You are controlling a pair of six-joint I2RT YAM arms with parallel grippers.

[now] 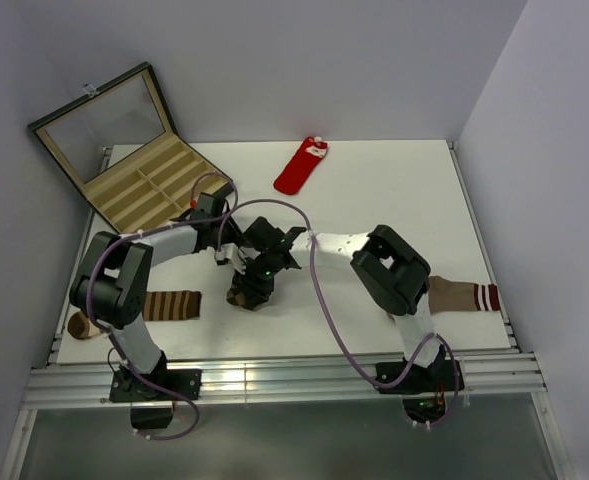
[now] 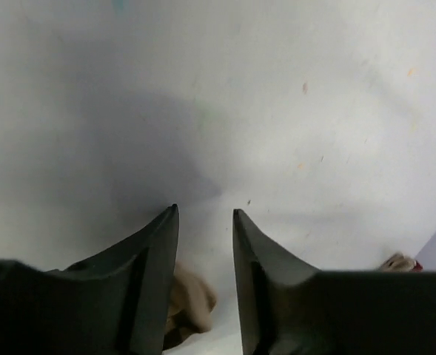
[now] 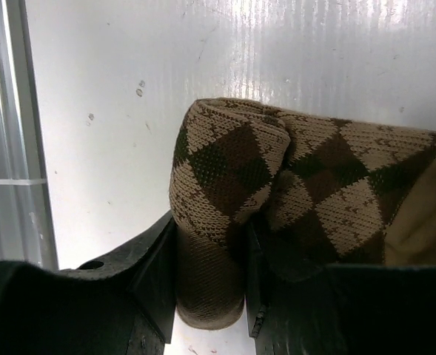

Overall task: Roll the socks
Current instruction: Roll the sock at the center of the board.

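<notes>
Closest to the lens, the right pincer [image 3: 210, 248] pinches a fold of the argyle sock [image 3: 292, 177]. This sock sits bunched into a thick lump on the desk [image 1: 374, 200], toward the near side, between the two arms. It looks to me partly rolled, but not yet a tidy roll. Just beside it the left pincer [image 2: 205, 214] is spread, with a bit of brown sock showing between its fingers. The red sock [image 1: 300, 167] lies flat at the far edge, well apart, so I judge that half of the work or more is left. I count four socks: these two, one striped sock [image 1: 171, 305] at the left and one tan sock [image 1: 459, 295] at the right. One open box [image 1: 124, 205] stands at the far left corner.
</notes>
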